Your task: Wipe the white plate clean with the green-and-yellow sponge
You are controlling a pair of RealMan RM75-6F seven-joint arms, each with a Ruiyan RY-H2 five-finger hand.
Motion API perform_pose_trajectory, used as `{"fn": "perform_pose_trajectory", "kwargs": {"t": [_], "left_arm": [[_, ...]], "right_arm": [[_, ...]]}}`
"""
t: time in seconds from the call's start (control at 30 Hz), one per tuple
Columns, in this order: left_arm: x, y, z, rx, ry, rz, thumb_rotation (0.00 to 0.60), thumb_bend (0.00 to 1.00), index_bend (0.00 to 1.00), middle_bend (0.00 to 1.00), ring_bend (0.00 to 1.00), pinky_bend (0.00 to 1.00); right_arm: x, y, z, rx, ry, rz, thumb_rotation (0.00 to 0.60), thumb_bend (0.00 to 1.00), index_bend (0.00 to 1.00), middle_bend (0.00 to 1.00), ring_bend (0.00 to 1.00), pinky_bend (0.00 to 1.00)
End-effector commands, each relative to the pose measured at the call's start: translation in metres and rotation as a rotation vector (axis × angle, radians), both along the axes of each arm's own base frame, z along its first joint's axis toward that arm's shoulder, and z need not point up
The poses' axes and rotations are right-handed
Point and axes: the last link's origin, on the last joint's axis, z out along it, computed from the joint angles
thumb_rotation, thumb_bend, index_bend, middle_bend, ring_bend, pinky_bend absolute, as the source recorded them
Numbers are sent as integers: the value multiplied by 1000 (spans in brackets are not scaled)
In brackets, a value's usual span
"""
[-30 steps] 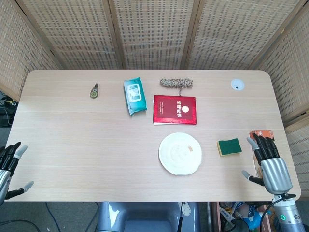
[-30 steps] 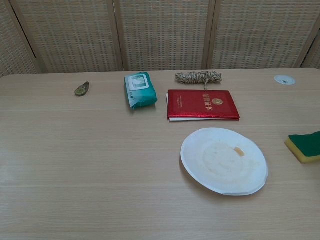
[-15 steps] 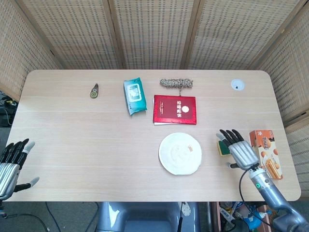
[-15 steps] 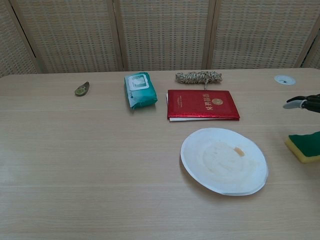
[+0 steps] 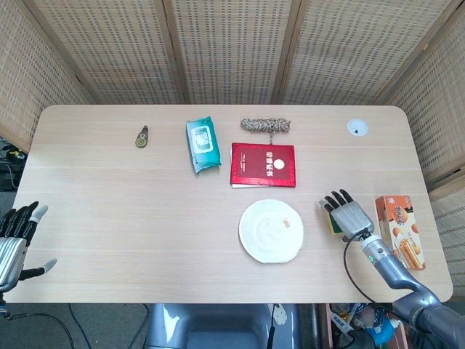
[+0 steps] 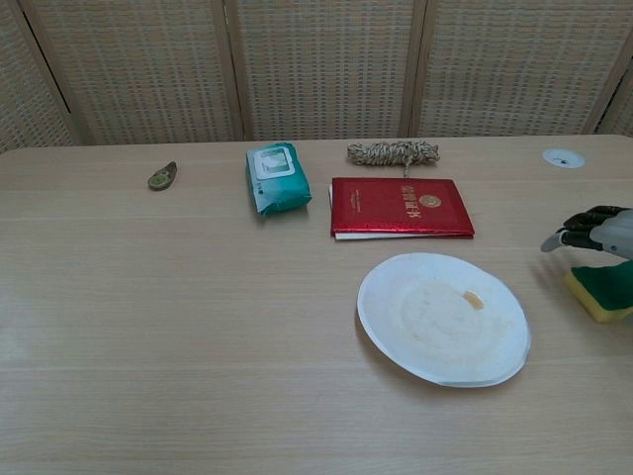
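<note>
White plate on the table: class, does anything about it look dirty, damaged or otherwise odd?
Yes. The white plate carries a small orange-brown scrap right of its centre, and its middle looks faintly smeared. It lies flat and seems whole. The green-and-yellow sponge sits off to its right, with the right hand over it.

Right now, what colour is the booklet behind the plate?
Red with a gold emblem: the booklet, clearest in the chest view.

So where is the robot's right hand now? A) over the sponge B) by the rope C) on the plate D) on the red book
A: the right hand hovers with fingers spread over the green-and-yellow sponge, right of the white plate.
</note>
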Motion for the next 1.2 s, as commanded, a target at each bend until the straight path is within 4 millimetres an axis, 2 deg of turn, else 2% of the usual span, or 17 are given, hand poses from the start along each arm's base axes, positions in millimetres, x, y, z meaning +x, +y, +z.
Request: {"fn": "perform_pose_trajectory", "kwargs": {"t": [0.03, 0.13, 0.37, 0.53, 0.6, 0.7, 0.93, 1.2], "left_arm": [[0, 1, 0, -2, -1, 2, 600, 0, 0, 0, 0, 0], [0, 1, 0, -3, -2, 0, 600, 0, 0, 0, 0, 0], [-1, 2, 0, -3, -2, 5, 600, 0, 0, 0, 0, 0], [-1, 2, 1, -2, -2, 8, 600, 0, 0, 0, 0, 0], [-1, 2, 1, 1, -2, 10, 600, 0, 0, 0, 0, 0], [-2, 2, 1, 1, -3, 14, 600, 0, 0, 0, 0, 0], [-2, 5, 0, -6, -1, 19, 600, 0, 0, 0, 0, 0], [-3, 9, -1, -11, -3, 29, 600, 0, 0, 0, 0, 0]], "right_arm": [[0, -1, -4, 7, 18, 8, 600, 0, 158, 166, 4, 0], [0, -3, -8, 1, 31, 24, 600, 0, 193, 207, 42, 18], [-2, -9, -13, -23, 63, 68, 600, 3, 295, 393, 214, 163], [-2, -12, -15, -42, 78, 96, 600, 69, 407, 503, 327, 449], [-1, -12, -14, -48, 59, 108, 600, 95, 432, 527, 347, 490], [3, -13, -11, -59, 24, 128, 600, 115, 438, 537, 356, 498], [36, -24, 3, -72, -165, 181, 600, 167, 450, 537, 360, 506], [96, -37, 4, 6, -378, 177, 600, 190, 450, 537, 360, 506]]}}
